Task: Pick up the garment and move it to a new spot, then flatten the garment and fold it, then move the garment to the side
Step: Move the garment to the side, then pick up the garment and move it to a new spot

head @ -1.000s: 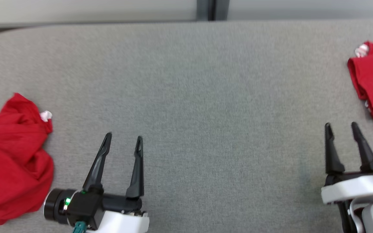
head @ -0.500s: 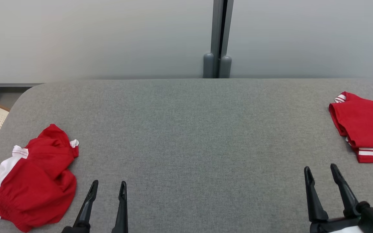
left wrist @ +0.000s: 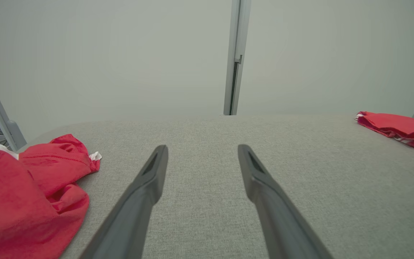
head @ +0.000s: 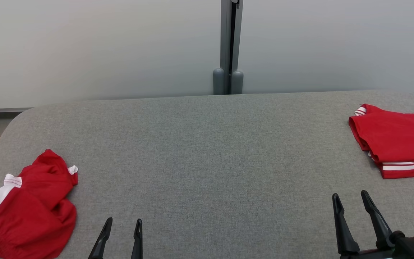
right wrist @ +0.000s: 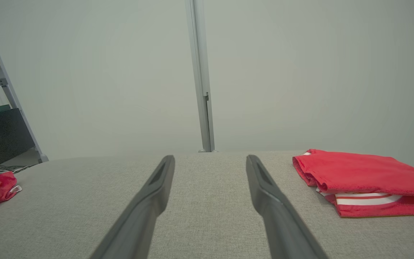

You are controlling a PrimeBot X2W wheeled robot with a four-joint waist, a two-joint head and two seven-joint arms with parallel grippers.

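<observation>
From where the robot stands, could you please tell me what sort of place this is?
Probably a robot test lab set up for laundry folding: a grey fabric-covered table backed by plain partition panels, a crumpled red garment on the left and a folded red garment on the right.

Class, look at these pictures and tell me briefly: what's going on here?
A two-armed robot faces a grey table. Its left gripper and right gripper hover with jaws apart, holding nothing. A crumpled red garment lies untouched at the table's left; a folded red garment sits at the right.
</observation>
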